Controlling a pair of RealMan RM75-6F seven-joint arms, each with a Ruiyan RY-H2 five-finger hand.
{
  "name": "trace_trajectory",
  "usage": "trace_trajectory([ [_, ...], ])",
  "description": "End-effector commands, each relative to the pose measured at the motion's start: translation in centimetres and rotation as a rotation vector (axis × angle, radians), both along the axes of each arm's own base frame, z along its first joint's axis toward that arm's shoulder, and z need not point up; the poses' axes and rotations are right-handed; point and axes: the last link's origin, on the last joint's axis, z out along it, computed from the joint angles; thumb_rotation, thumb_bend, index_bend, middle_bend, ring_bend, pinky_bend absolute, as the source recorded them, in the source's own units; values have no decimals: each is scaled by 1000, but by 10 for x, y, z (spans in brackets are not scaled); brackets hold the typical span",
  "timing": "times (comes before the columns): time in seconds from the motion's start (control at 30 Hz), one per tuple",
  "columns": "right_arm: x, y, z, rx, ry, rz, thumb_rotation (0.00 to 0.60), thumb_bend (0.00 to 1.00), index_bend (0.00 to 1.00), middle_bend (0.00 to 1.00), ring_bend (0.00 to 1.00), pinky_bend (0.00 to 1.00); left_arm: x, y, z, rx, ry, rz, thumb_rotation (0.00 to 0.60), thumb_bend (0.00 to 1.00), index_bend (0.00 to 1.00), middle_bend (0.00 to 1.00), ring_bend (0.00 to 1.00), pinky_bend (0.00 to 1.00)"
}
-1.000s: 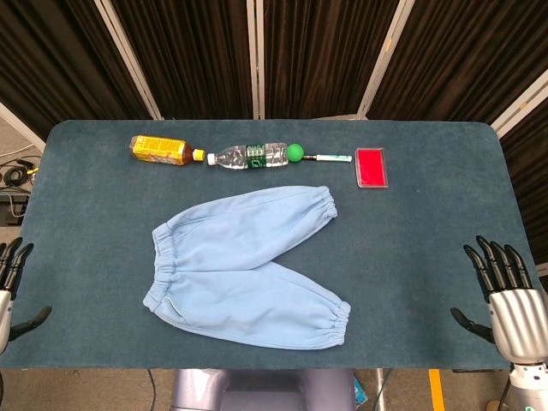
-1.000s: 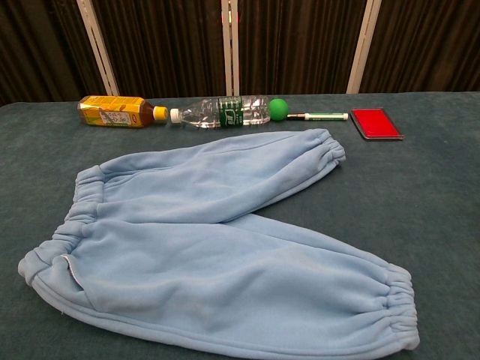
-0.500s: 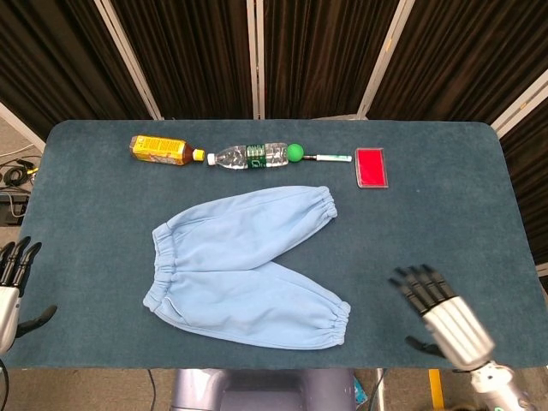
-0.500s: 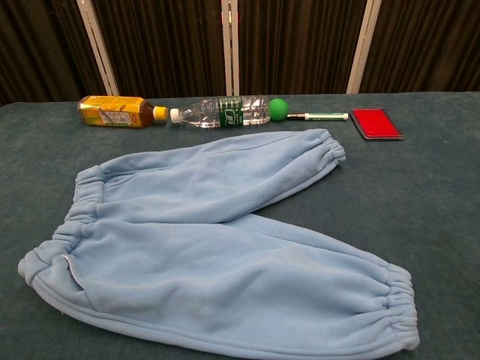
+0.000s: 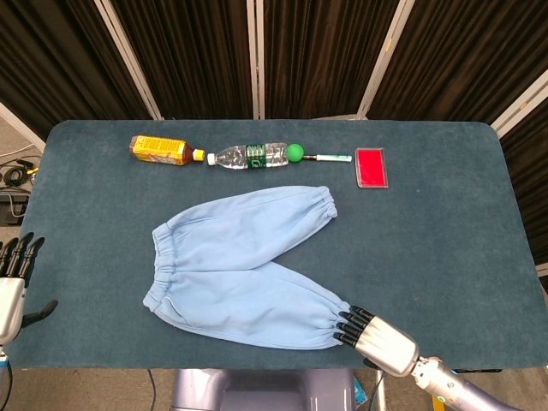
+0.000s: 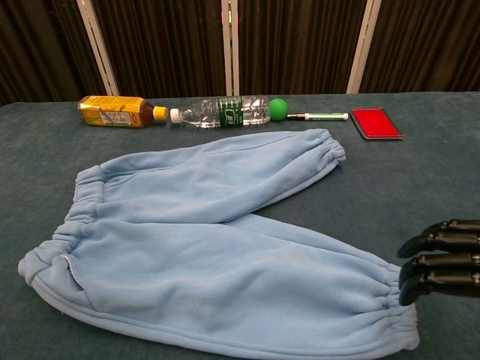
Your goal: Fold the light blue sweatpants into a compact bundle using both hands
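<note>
So the right hand [image 5: 377, 341] is down at the near edge of the tabletop [image 5: 445, 248], its black fingers [image 6: 442, 266] stretched out flat and side by side, pointing at the gathered cuff of the nearer leg of the light blue sweatpants [image 5: 244, 270]. In the head view the tips look like they're right at the cuff, maybe just touching it; in the chest view they sit just beside it. They haven't got hold of anything, no cloth between them as far as I can see.

The left hand [image 5: 12, 282] is way off at the left edge, above the tabletop's side, fingers straight, spread a bit and pointing up, thumb sticking out to the side. Nothing in it, and it's well apart from the pants.

The sweatpants lie flat and unfolded around the middle of the tabletop, waistband to the left, the two legs splayed out in a V toward the right, each ending in an elastic cuff.

Along the far side there's a row of stuff: a yellow-labelled bottle [image 5: 161, 150] lying on its side, a clear bottle [image 5: 250, 156] lying cap-to-cap with it, a green ball [image 5: 294, 153] touching the clear bottle's base, then a marker pen [image 5: 331, 157], then a red flat case [image 5: 371, 167].
</note>
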Motion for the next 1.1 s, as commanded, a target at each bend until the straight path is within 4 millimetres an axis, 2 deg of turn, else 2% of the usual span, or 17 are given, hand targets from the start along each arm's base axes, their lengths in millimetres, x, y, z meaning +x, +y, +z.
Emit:
trace_trajectory([
  [0.03, 2, -6, -14, 11, 4, 41, 600, 0, 332, 305, 200, 252, 0, 0, 1, -1, -4, -3, 600, 22, 0, 0, 0, 0],
  [0.17, 6, -14, -32, 17, 16, 74, 600, 1, 343, 306, 201, 254, -1, 0, 1, -2, -2, -2, 600, 21, 0, 0, 0, 0],
  [0.37, 7, -16, -50, 11, 51, 128, 600, 20, 370, 304, 201, 254, -1, 0, 0, -6, -2, -4, 600, 21, 0, 0, 0, 0],
  [0.67, 6, -23, -62, -22, 81, 162, 600, 210, 381, 327, 213, 271, -3, 1, 0, -6, -4, 1, 600, 22, 0, 0, 0, 0],
  [0.83, 7, -29, -68, -34, 90, 156, 600, 311, 432, 384, 274, 321, -4, 3, -1, -14, -1, 8, 600, 22, 0, 0, 0, 0],
  [0.9, 7, -31, -68, -33, 82, 147, 600, 344, 471, 425, 321, 374, -4, 4, -2, -18, 1, 9, 600, 22, 0, 0, 0, 0],
  [0.97, 10, -31, -67, -27, 41, 129, 600, 379, 537, 490, 395, 460, -5, 5, -4, -27, 2, 6, 600, 22, 0, 0, 0, 0],
  [1.1, 15, -32, -65, 23, -72, 26, 600, 457, 596, 541, 455, 516, -2, 11, -13, -86, 2, -53, 600, 24, 3, 0, 0, 0],
])
